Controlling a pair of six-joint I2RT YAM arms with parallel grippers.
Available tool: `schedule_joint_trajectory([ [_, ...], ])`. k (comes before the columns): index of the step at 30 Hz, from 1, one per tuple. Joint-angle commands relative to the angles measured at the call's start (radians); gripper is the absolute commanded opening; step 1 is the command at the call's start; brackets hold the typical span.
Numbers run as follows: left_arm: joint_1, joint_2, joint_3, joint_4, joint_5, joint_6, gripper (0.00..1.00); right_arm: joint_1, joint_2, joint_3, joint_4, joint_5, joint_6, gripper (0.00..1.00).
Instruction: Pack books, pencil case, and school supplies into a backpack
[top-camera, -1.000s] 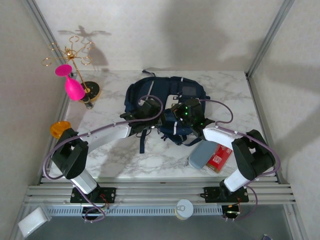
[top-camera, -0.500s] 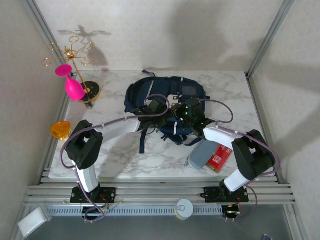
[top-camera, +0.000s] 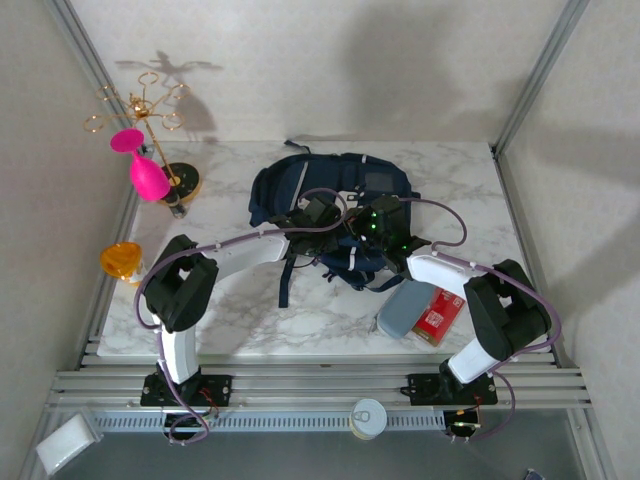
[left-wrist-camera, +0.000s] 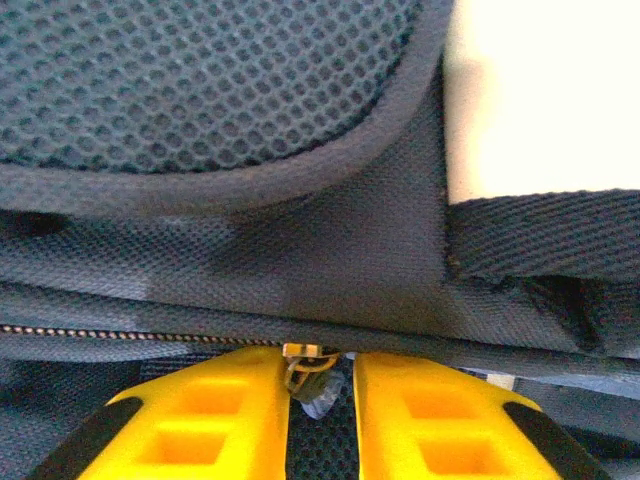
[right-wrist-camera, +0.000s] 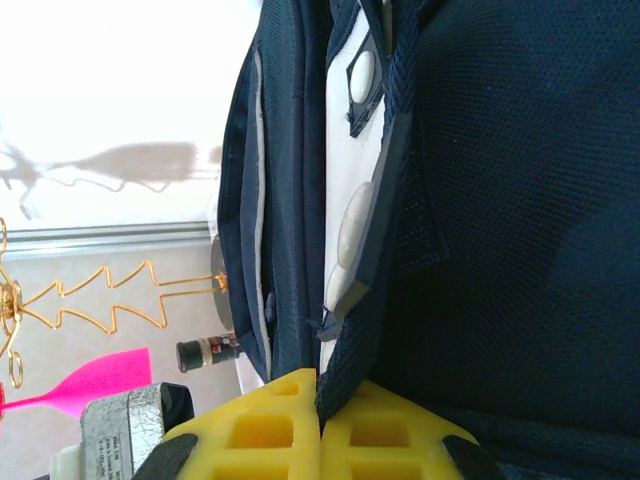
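Where the left gripper (left-wrist-camera: 322, 400) comes down on the backpack (top-camera: 375, 185), its yellow fingers (left-wrist-camera: 200, 420) stand close together, one on each side of a small metal zipper pull (left-wrist-camera: 308, 372) that hangs off the toothed line of the zip. The gap is narrow, but I cannot tell whether the pads actually bite on the pull.

Just beside it, the right gripper (right-wrist-camera: 320, 410) is pressed tight on a fold of the bag's navy fabric, next to a pale patch.

The backpack lies in the middle of the bench (top-camera: 300, 320), limp and flattened, straps trailing toward the arms. I would judge it soft and floppy: the cloth will bunch and drag rather than resist, so the zip should run only if one side is held taut, as the right gripper seems placed to do. The pull is tiny and probably slick, so it should be taken squarely, deep between the pads.

Nearer the right arm's base lie the grey-blue pencil case (top-camera: 402, 310) and, touching it, the red pack (top-camera: 437, 315). The case looks light and squashy, best taken across its middle. The red pack is flat and thin, best pinched by its long edges.
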Motion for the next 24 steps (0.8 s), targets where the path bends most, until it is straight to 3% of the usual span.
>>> schedule_joint_trajectory([
  [1, -0.008, 0.009, 0.042, 0.008, -0.036, 0.013, 0.17, -0.007, -0.032, 0.021, 0.053, -0.006, 0.0, 0.0],
  [9, -0.005, -0.049, 0.026, -0.026, -0.053, 0.052, 0.0, -0.037, -0.043, -0.006, 0.042, -0.007, -0.009, 0.0],
  [18, 0.033, -0.081, 0.034, -0.156, -0.008, 0.192, 0.0, -0.071, -0.086, -0.006, -0.092, -0.019, -0.119, 0.0],
  [19, 0.034, -0.082, 0.032, -0.16, 0.003, 0.203, 0.0, -0.071, -0.087, -0.008, -0.117, -0.042, -0.128, 0.03],
  [21, 0.034, -0.083, 0.021, -0.159, 0.013, 0.214, 0.0, -0.072, -0.103, -0.029, -0.156, -0.069, -0.137, 0.21],
  [24, 0.034, -0.085, 0.015, -0.151, 0.02, 0.214, 0.0, -0.061, -0.148, -0.079, -0.151, -0.103, -0.122, 0.4],
])
